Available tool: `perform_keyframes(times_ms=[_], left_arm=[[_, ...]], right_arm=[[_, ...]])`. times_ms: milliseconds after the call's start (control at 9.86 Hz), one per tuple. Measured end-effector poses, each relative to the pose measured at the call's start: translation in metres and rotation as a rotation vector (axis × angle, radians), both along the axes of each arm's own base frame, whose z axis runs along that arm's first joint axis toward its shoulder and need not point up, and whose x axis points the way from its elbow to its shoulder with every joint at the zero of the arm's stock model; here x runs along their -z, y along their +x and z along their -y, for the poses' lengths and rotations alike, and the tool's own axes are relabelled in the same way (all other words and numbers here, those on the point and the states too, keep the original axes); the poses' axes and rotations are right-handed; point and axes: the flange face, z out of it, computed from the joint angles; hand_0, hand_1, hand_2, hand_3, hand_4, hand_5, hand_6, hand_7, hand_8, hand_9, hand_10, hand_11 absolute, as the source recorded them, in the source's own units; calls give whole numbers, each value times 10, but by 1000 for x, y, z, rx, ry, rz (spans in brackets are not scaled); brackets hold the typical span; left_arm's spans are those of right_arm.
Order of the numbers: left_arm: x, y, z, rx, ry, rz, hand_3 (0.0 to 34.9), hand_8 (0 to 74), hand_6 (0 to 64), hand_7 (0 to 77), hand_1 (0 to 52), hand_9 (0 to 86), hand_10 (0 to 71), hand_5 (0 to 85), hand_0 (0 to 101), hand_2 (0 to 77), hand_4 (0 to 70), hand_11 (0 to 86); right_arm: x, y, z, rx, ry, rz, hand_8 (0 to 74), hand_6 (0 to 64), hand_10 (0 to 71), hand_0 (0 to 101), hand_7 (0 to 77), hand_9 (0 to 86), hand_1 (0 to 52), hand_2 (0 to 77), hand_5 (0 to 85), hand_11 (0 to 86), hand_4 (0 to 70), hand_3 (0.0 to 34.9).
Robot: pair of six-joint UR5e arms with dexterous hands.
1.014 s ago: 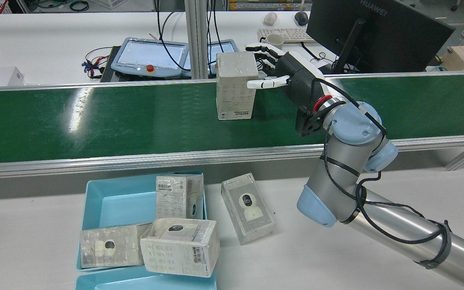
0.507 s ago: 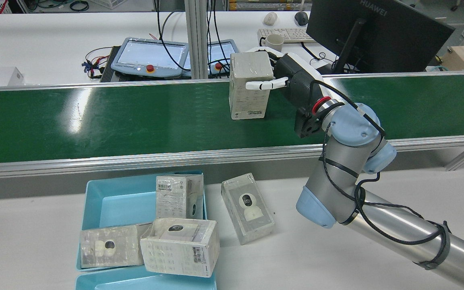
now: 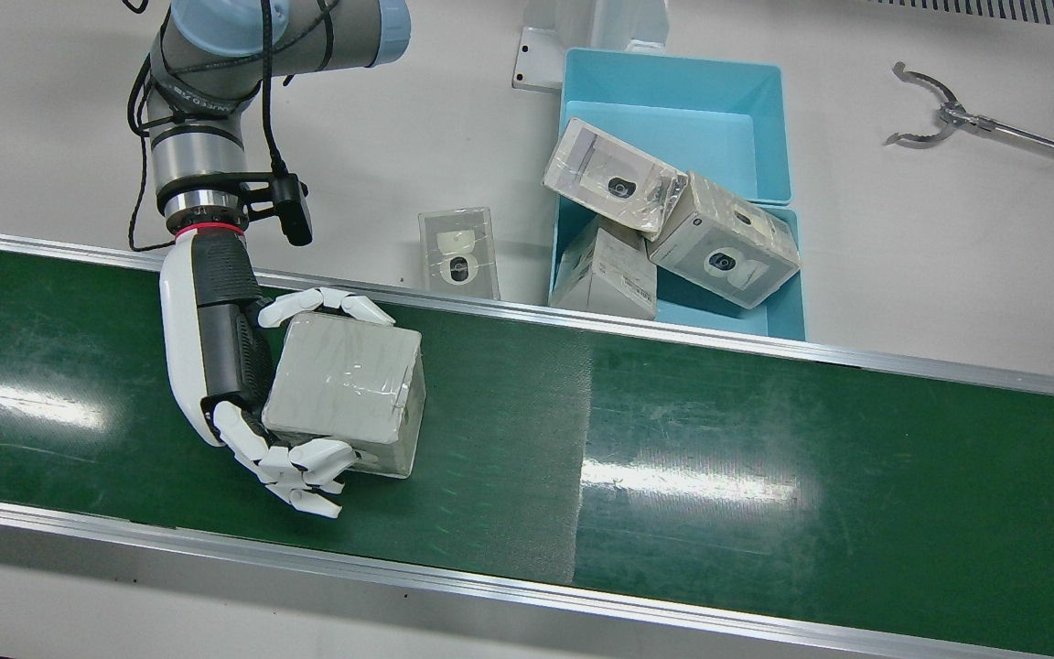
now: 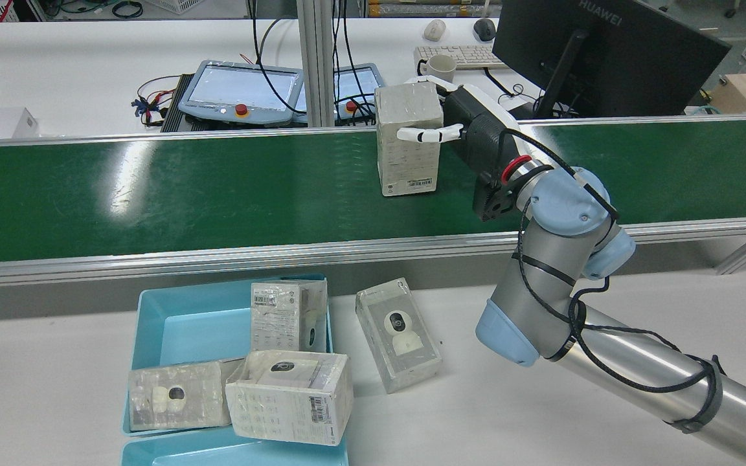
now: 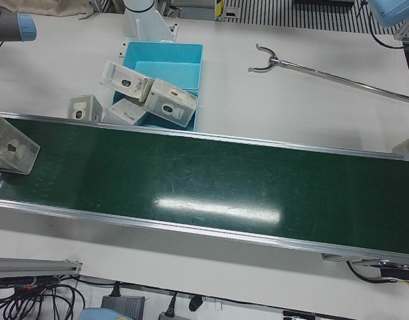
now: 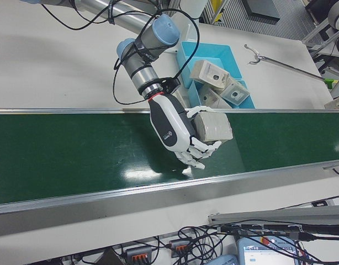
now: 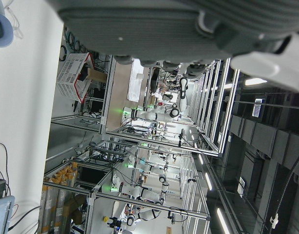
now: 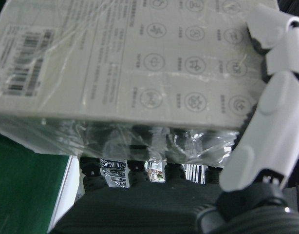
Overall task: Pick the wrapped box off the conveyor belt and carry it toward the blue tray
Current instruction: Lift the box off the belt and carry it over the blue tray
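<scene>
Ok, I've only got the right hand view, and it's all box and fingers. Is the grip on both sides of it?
Observer: Yes. In the front view the right hand has fingers on two opposite sides of the wrapped box, with the palm against a third side.
Operator: Where's the tray from here?
Observer: The blue tray sits on the white table just past the conveyor belt, on the robot's side and to the robot's left of the hand.
Operator: Anything in it?
Observer: Three other boxes rest in or on it, and a fourth box lies on the table beside it.
</scene>
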Motion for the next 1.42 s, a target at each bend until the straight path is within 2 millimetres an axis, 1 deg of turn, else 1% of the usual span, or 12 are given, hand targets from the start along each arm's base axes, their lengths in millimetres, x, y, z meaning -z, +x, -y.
perform_keyframes(times_ms=[101,203,304,406,507,609,710,812,913,1014,1217,1420], left_arm=[[0,0,0,0,0,0,0,5,0,5,0,0,0,5,0,5,0,0],[0,0,0,0,0,0,0,5,0,5,0,0,5,5,0,11,0,0],[0,0,0,0,0,0,0,5,0,5,0,0,5,5,0,5,0,0],[0,0,0,0,0,0,0,5,0,5,0,0,5,5,0,5,0,0],[0,0,0,0,0,0,0,0,0,5,0,5,0,5,0,11,0,0],[0,0,0,0,0,0,0,5,0,5,0,5,0,5,0,11,0,0],[0,0,0,0,0,0,0,5,0,5,0,5,0,5,0,11,0,0],[0,0,0,0,0,0,0,5,0,5,0,0,5,5,0,11,0,0],[0,0,0,0,0,0,0,5,0,5,0,0,0,5,0,11,0,0],[0,0,0,0,0,0,0,5,0,5,0,0,0,5,0,11,0,0],[0,0,0,0,0,0,0,5,0,5,0,0,5,5,0,11,0,0],[0,0,0,0,0,0,0,5,0,5,0,0,0,5,0,11,0,0]], right_arm=[[0,0,0,-1,1,8,131,180,153,446,393,185,98,305,382,218,256,287],[2,1,1,-2,4,16,245,251,218,422,453,415,60,349,404,311,262,220],[5,2,0,-3,11,26,235,273,218,422,464,376,54,349,415,311,262,220],[12,4,-1,-3,24,40,235,273,185,421,464,376,54,349,415,305,262,224],[24,5,-3,-2,44,61,235,273,185,421,464,376,54,349,415,305,262,224],[40,0,-9,11,71,88,191,273,175,412,469,322,54,349,436,273,235,250],[62,-12,-27,35,106,127,180,267,175,409,480,278,54,349,442,262,235,252],[82,-26,-50,56,133,170,169,256,175,410,491,289,54,344,442,251,235,231],[100,-39,-76,75,150,210,169,251,158,446,496,289,54,344,442,229,245,197],[112,-50,-98,94,160,235,191,256,158,458,496,322,54,344,436,229,262,190],[122,-73,-131,133,168,245,191,256,158,476,496,322,54,344,436,229,295,188],[123,-104,-161,169,159,236,185,256,147,478,496,316,44,349,436,218,295,190]])
